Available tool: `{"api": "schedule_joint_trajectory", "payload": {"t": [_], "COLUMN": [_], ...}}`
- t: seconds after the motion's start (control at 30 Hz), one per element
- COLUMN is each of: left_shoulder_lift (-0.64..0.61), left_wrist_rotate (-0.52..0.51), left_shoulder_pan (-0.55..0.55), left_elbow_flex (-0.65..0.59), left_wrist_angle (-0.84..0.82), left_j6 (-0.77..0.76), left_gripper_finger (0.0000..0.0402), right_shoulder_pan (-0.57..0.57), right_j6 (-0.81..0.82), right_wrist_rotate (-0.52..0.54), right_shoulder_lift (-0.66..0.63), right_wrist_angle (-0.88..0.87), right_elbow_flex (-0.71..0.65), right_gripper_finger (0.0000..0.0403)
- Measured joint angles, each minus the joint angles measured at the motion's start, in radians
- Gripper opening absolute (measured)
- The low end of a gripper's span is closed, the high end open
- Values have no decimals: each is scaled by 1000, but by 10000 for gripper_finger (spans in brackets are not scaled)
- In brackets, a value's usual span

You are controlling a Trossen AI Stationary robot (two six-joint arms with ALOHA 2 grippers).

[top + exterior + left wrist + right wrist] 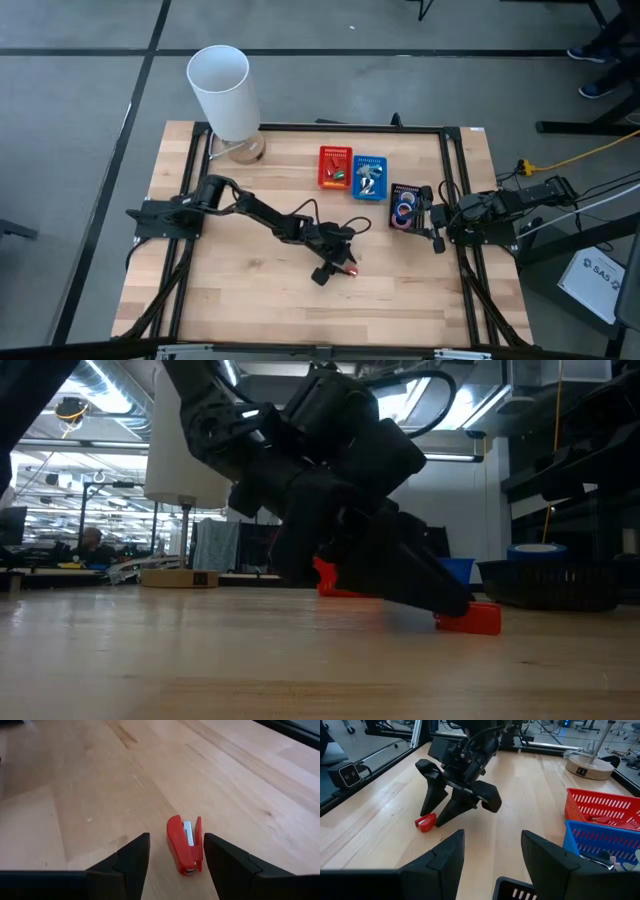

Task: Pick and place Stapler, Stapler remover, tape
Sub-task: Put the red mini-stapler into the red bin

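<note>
A small red stapler (184, 845) lies on its side on the wooden table near the middle; it also shows in the high view (350, 270). My left gripper (176, 840) is low over the table and open, with one finger on each side of the stapler. I see no finger touching it. My right gripper (492, 855) is open and empty at the table's right, beside a black basket (406, 205) that holds pink and blue tape rolls (404, 209). The stapler remover cannot be made out.
A red basket (335, 166) and a blue basket (369, 177) with small items stand side by side at the back middle, left of the black basket. A white lamp (222, 95) stands at the back left. Bare wood lies toward the near edge.
</note>
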Motion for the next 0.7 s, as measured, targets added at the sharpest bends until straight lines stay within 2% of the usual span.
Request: {"api": "schedule_joint_trajectory", "payload": {"t": [0.3,0.4,0.57,0.7], "left_shoulder_lift": [67,74,75,75], "left_wrist_rotate": [4,4,3,12], "left_shoulder_pan": [-8,-9,-8,5], "left_elbow_flex": [2,3,3,3], "left_wrist_angle": [90,107,109,107], "left_j6": [-61,-61,-36,-28], "left_gripper_finger": [157,130,62,57], "right_shoulder_pan": [0,0,0,0], "right_j6": [0,0,0,0], "right_wrist_rotate": [0,0,0,0], "right_shoulder_lift": [0,0,0,0], "right_wrist_angle": [0,0,0,0], "right_elbow_flex": [0,0,0,0], "right_gripper_finger": [197,197,197,197]}}
